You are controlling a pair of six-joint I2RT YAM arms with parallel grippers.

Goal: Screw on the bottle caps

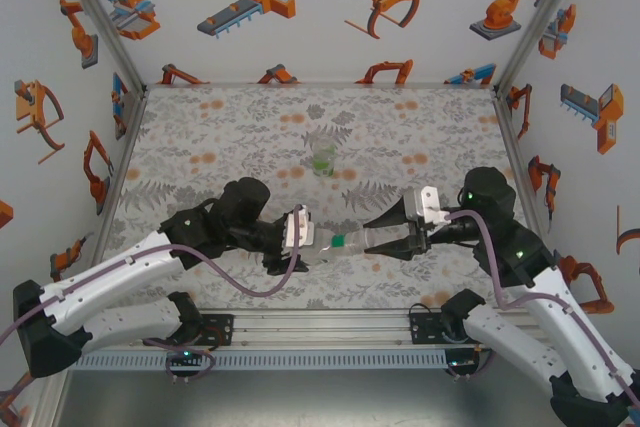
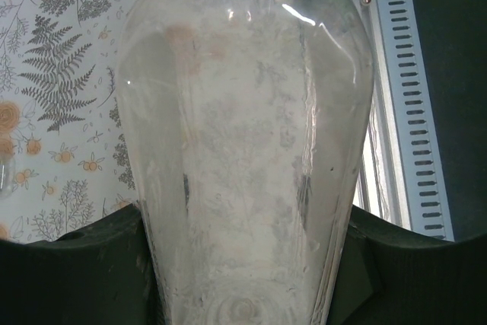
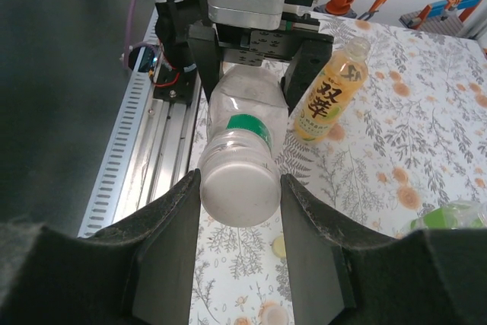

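Right pincer [image 3: 240, 188], clamped on the white cap [image 3: 237, 197] at the mouth of the colourless bottle [image 2: 243, 150] that the left pincer [image 1: 312, 245] grips at a tilt above the table [image 1: 230, 137], could cross-thread it if seated askew, which cannot be seen, or twist the bottle loose.

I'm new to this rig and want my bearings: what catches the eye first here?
A colourless bottle is held tilted between the arms, toward the near edge of the mat: the left gripper clamps its body, the right gripper pinches its white cap. Behind it a green-tinted bottle stands mid-mat, and an amber bottle stands beside the left gripper.
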